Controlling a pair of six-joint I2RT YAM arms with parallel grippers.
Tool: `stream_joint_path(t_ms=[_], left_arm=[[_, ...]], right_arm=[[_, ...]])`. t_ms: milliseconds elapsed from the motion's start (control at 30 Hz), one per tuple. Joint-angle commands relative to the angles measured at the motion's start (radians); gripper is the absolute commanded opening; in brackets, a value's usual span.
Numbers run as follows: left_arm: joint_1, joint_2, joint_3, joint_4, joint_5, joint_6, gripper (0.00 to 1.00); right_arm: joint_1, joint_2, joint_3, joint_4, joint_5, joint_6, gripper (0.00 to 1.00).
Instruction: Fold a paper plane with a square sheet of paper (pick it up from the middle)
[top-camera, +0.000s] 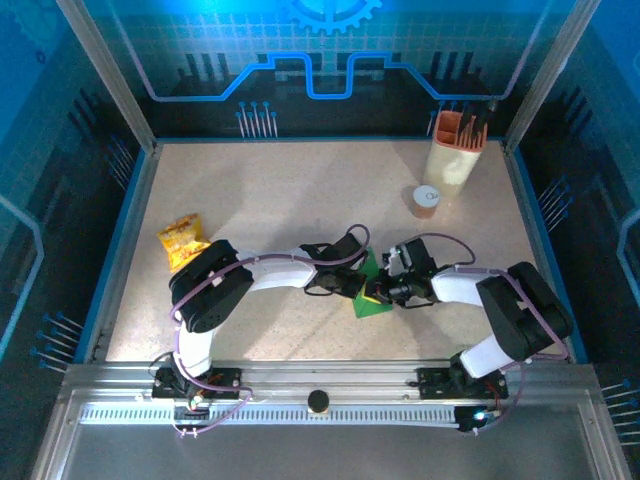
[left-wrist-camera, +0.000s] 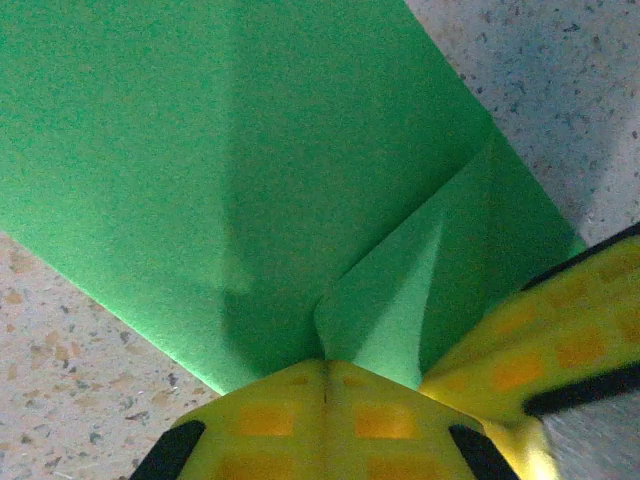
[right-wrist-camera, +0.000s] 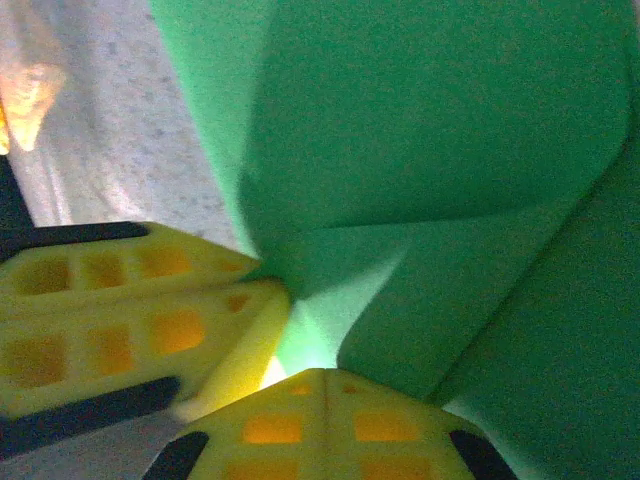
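Note:
The bright-green square sheet of paper (top-camera: 373, 304), creased into folded flaps, lies near the table's front middle between both grippers. My left gripper (top-camera: 357, 285) reaches it from the left, and its yellow fingertips (left-wrist-camera: 325, 365) are pressed shut where a raised ridge of the paper (left-wrist-camera: 200, 150) runs into them. My right gripper (top-camera: 384, 292) comes from the right, its tips (right-wrist-camera: 325, 375) shut on another raised fold of the paper (right-wrist-camera: 430, 120). The two grippers almost touch. The right fingers (left-wrist-camera: 540, 340) appear in the left wrist view, the left fingers (right-wrist-camera: 130, 300) in the right wrist view.
A crinkled yellow-orange snack packet (top-camera: 182, 241) lies at the left of the table. A tall cup with dark tools (top-camera: 455, 150) and a small round pot (top-camera: 427, 200) stand at the back right. Blue walls enclose the speckled table (top-camera: 280, 190).

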Motion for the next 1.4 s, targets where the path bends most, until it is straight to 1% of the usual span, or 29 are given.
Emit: stream_joint_path(t_ms=[0, 100, 200, 267, 367, 533, 700, 800, 933, 1033, 1167, 1267, 1367], left_arm=[[-0.002, 0.042, -0.01, -0.019, 0.008, 0.007, 0.0], [-0.001, 0.043, -0.008, -0.023, 0.009, 0.007, 0.0], [-0.001, 0.042, -0.01, -0.026, 0.006, 0.008, 0.0], [-0.002, 0.042, -0.007, -0.028, 0.005, 0.01, 0.0], [-0.001, 0.042, -0.006, -0.029, 0.006, 0.01, 0.0], [-0.002, 0.043, 0.0, -0.035, 0.005, 0.011, 0.0], [-0.001, 0.043, 0.003, -0.044, 0.003, 0.016, 0.0], [0.0, 0.04, -0.004, -0.045, 0.002, 0.016, 0.0], [-0.002, 0.036, -0.012, -0.047, -0.004, 0.019, 0.0], [-0.001, 0.034, -0.016, -0.048, -0.003, 0.019, 0.0], [-0.002, 0.036, -0.013, -0.047, -0.003, 0.018, 0.0], [-0.001, 0.037, -0.008, -0.046, 0.002, 0.019, 0.0], [-0.001, 0.039, -0.007, -0.049, -0.001, 0.024, 0.0]], right_arm=[[0.006, 0.025, -0.033, 0.007, 0.025, -0.013, 0.0], [0.006, 0.014, -0.046, 0.008, 0.026, -0.009, 0.0], [0.0, -0.039, -0.022, -0.034, 0.03, -0.013, 0.0], [-0.017, -0.08, 0.005, -0.073, 0.031, -0.029, 0.0], [-0.057, -0.102, 0.027, -0.081, 0.026, -0.05, 0.0], [-0.092, -0.014, 0.057, -0.054, -0.007, -0.076, 0.0], [-0.11, 0.078, 0.047, -0.085, 0.072, -0.094, 0.0], [-0.118, 0.081, 0.038, -0.071, 0.059, -0.084, 0.0], [-0.13, 0.016, 0.07, -0.078, 0.013, -0.083, 0.01], [-0.162, -0.014, 0.101, -0.082, -0.023, -0.09, 0.01], [-0.182, 0.029, 0.124, -0.086, -0.045, -0.118, 0.0], [-0.178, 0.079, 0.097, -0.04, -0.052, -0.106, 0.0], [-0.19, 0.125, 0.089, -0.043, -0.026, -0.122, 0.0]])
